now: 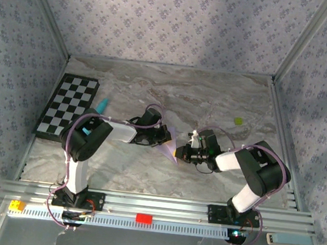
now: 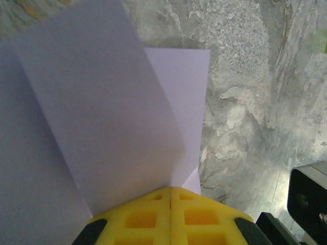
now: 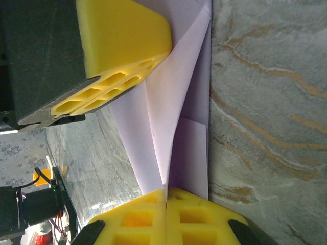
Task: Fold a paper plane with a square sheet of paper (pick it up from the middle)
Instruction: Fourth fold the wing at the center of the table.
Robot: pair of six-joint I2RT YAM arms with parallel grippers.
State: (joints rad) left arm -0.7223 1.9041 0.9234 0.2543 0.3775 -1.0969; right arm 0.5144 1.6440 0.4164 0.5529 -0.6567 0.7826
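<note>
Folded paper (image 1: 171,144), pointed tip nearward

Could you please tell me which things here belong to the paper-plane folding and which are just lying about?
In the job: lilac paper, partly folded; left gripper and right gripper, jaws shut on it.
Lying about: checkered board, teal pen, small yellow-green thing.

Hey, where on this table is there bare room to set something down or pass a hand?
The table is bare along the far wall, between the checkerboard and the small yellow-green piece, and in the near strip before the rail. The middle is crowded: the left gripper and right gripper both pinch the folded paper there.
</note>
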